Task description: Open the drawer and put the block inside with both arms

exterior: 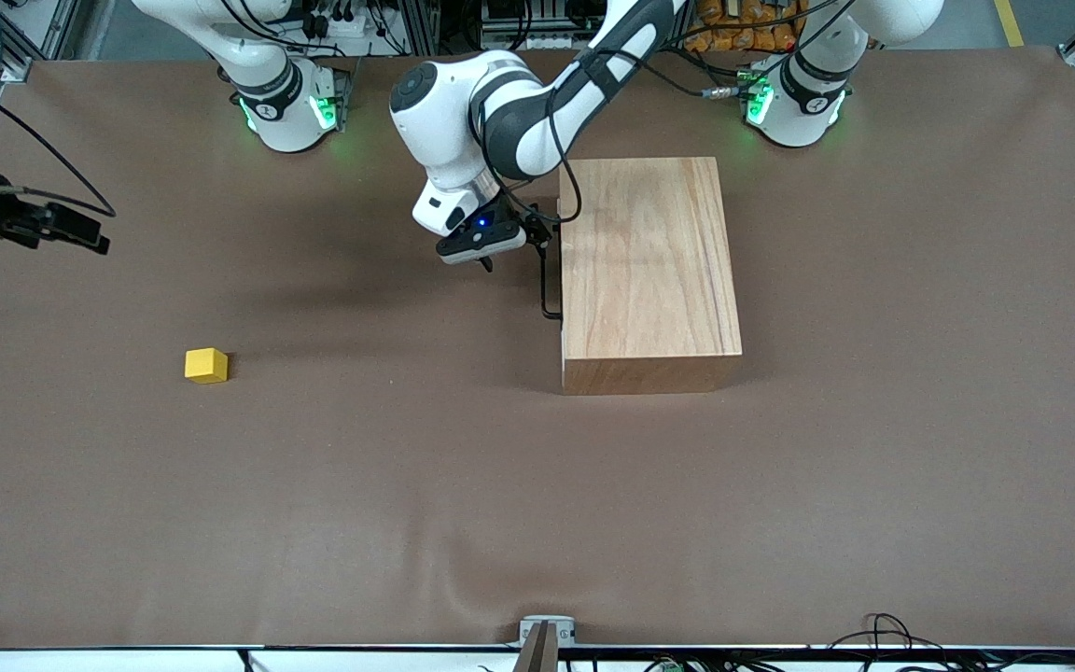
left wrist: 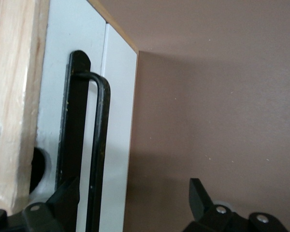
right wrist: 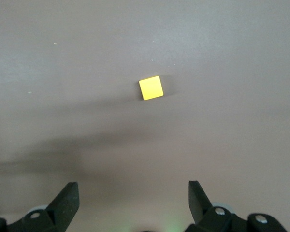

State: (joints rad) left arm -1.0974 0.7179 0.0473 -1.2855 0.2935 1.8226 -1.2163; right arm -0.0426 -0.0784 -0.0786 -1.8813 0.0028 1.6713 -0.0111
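The large light-wood box stands near the left arm's base. Its drawer is shut, with the white front flush and the thin black loop handle on the side toward the right arm. My left gripper is open at the handle. In the left wrist view the handle stands between its fingers, close to one of them, and is not clamped. The small yellow block lies on the table toward the right arm's end. My right gripper is open and empty, high over the table, with the block below and ahead of its fingers.
The brown table cover spreads wide around the box and the block. The two green-lit arm bases stand along the table's edge farthest from the front camera. Cables lie at the edge nearest it.
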